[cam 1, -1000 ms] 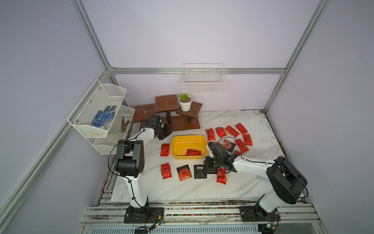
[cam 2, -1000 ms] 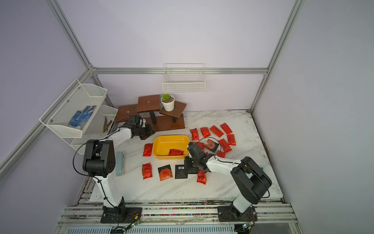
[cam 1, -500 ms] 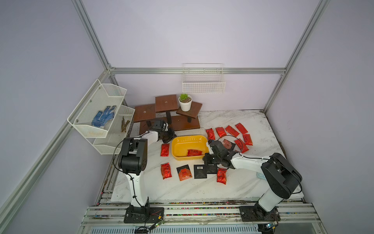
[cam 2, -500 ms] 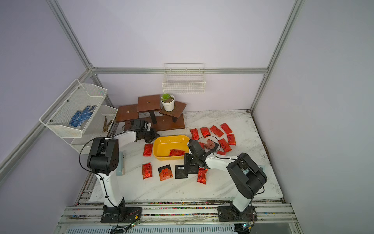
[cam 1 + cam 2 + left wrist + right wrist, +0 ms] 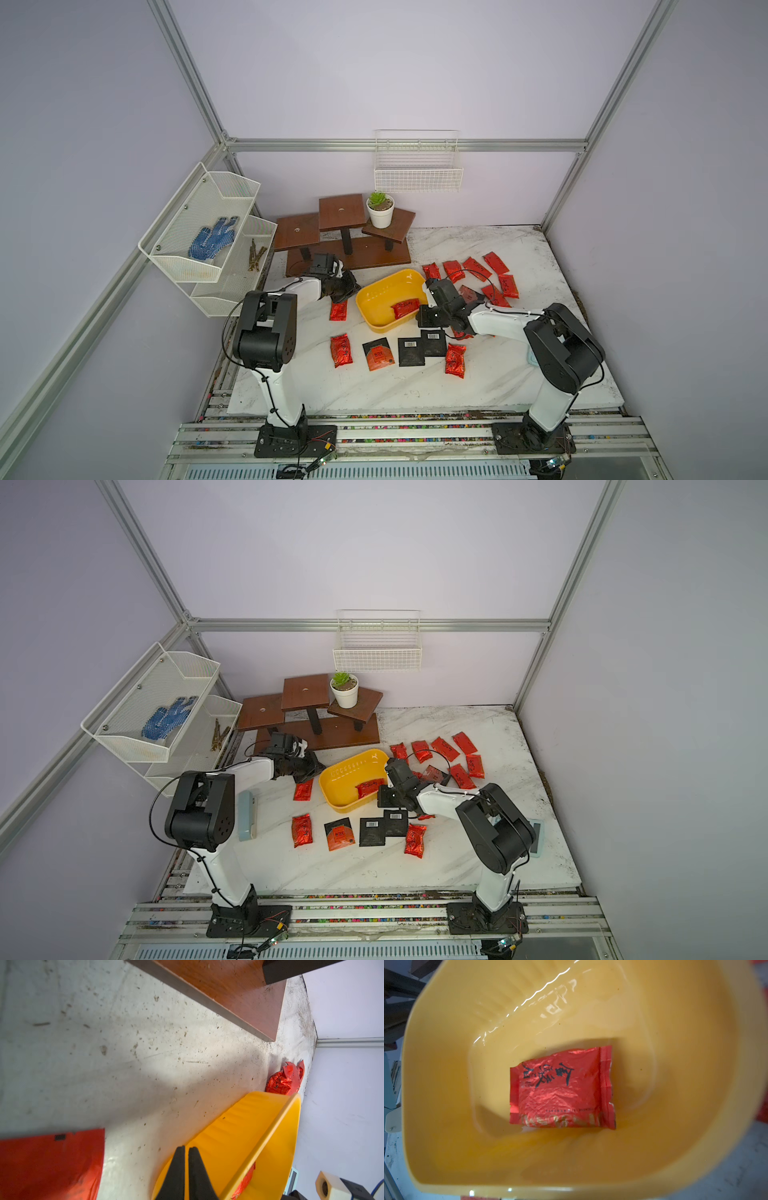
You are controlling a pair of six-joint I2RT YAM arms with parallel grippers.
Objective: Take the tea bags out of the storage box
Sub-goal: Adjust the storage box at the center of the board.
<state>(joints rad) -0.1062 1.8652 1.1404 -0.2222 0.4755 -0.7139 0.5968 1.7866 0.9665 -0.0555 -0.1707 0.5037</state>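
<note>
Yellow plastic, shallow and round-cornered, the storage tub (image 5: 376, 297) sits mid-table in both top views. One red foil pouch (image 5: 406, 308) is left on its floor, toward the end nearest the right gripper (image 5: 424, 316). That gripper hangs at the tub's rim, jaws together, carrying nothing I can see. The pouch's long axis points roughly at it, so I judge the right arm the nearer one for the pick. The left gripper (image 5: 344, 287) sits outside the opposite wall. Other red pouches (image 5: 473, 268) and flat black sachets (image 5: 411, 352) lie out on the white marble tabletop (image 5: 374, 390).

From the left wrist, the left gripper (image 5: 186, 1148) has its black fingers (image 5: 176, 1174) all but closed and empty. They are close against the tub's outer wall (image 5: 239, 1136); whether they touch it I cannot tell.

From the right wrist no fingers show. Only here is the red foil pouch (image 5: 562, 1088) plainly flat, printed face up, one long edge up against an inner wall (image 5: 436, 1084).
</note>
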